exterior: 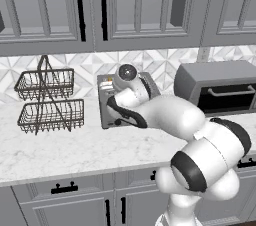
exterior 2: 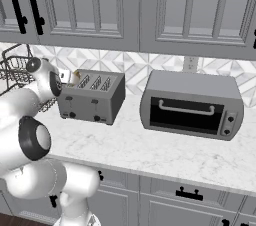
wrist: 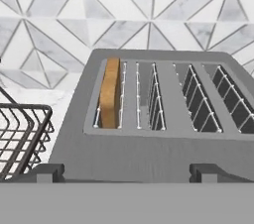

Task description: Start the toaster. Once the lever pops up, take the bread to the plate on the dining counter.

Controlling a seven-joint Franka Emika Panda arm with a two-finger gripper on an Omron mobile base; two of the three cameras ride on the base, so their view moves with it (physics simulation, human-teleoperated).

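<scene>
**With jaws wide, the bread waits in the leftmost slot**

Although the gripper point(wrist: 121, 173) hangs open and empty just above the toaster point(wrist: 154, 134), the bread point(wrist: 110, 94) stands upright in the far-left slot, near the wire basket rack point(exterior: 47, 102). Toast is probably light, stiff and crumbly; pinching gently across its flat faces near the exposed top crust looks safest.

base views: behind arm, share toaster point(exterior 2: 91, 97) | hand view: close above its slots

One toaster point(exterior 2: 92, 97), one bread point(wrist: 109, 93), one oven point(exterior 2: 192, 105), one rack point(exterior: 47, 102).
</scene>
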